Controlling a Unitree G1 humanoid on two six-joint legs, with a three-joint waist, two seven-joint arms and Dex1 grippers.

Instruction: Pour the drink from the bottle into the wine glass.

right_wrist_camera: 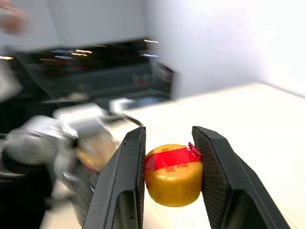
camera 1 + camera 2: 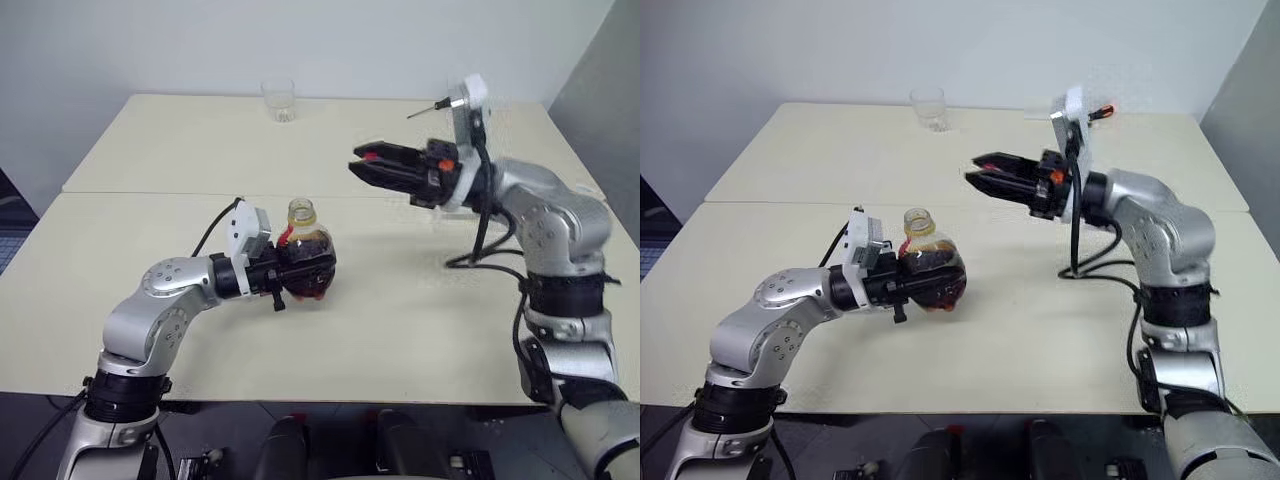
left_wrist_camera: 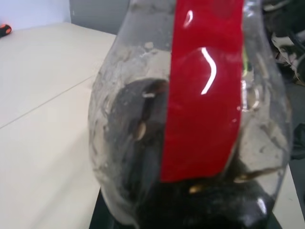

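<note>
Right then, my right tool [image 1: 169, 157] was clamped on the yellow cap [image 1: 173, 174], its two black fingers [image 1: 125, 176] pressing the cap from either side, a strip of red seal across the cap's top. That arm was held level above the worktop [image 2: 420, 320], well apart from the other arm and pointing back toward my left. My left tool [image 2: 290, 272] was clenched tight round the bulbous body of the bottle [image 2: 306, 258], carrying it just above the worktop near the middle. The bottle stood nearly upright, leaning slightly, with its mouth bare and open. The drink [image 2: 936, 283], dark brown-red, sat in the lower part of the body, and the red label [image 3: 202, 86] ran down the side facing the left wrist camera.

I judged the uncapping step finished, since the cap sat in one tool and the open bottle in the other. The pour itself had not begun.

Out at the far edge of the worktop stood a short clear tumbler [image 2: 279, 99], well away from both arms. That was not the vessel I needed, and I could not pick out a stemmed wine glass from where I watched.

The next move, as I reckoned it, called for putting the cap down somewhere out of the way, finding the wine glass, then bringing the bottle's mouth over its bowl before tipping. The bottle had to be kept upright on the way, so nothing slopped out early.
</note>
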